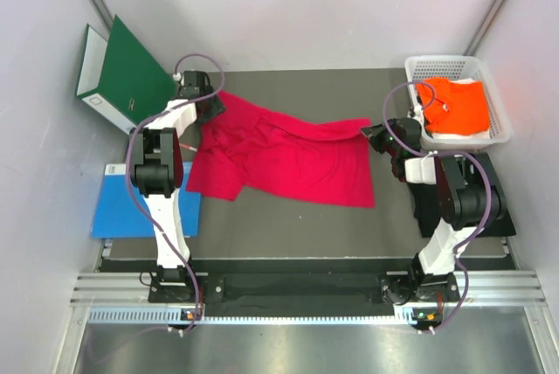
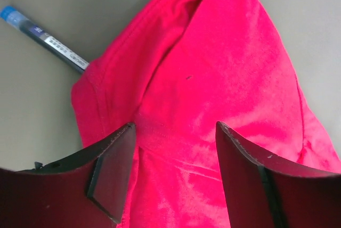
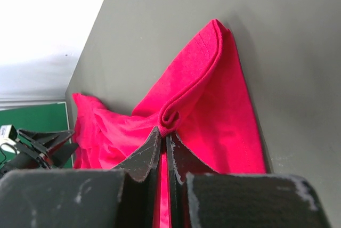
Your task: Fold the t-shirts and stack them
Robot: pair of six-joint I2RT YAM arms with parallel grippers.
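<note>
Far left: flat blue sheet (image 1: 144, 204) on the worktop (image 1: 288, 225), green binder (image 1: 127, 72) leaning on the wall behind it. Left end effector (image 2: 176, 127) has its jaws spread wide and grips nothing. It sits over the far-left edge of the crimson t-shirt (image 1: 288, 160), with a stitched seam running between the two dark flat pads (image 2: 109, 174); can't tell if the tips press the cloth. A pen (image 2: 45, 39) with a blue cap and label lies on the grey surface, one end tucked under the shirt edge. Crimson shirt is soft matte knit, spread across the middle of the worktop, wrinkled and bunched at the left, flatter toward the near right corner, with one strip stretched out to the right. Right end effector (image 3: 164, 133) has its jaws nearly together, pinching a rolled fold of that crimson edge. Black straight-edged object lies under the right arm. Far right corner: white lattice plastic basket (image 1: 454, 64) with the orange t-shirt (image 1: 458, 105) crumpled inside
</note>
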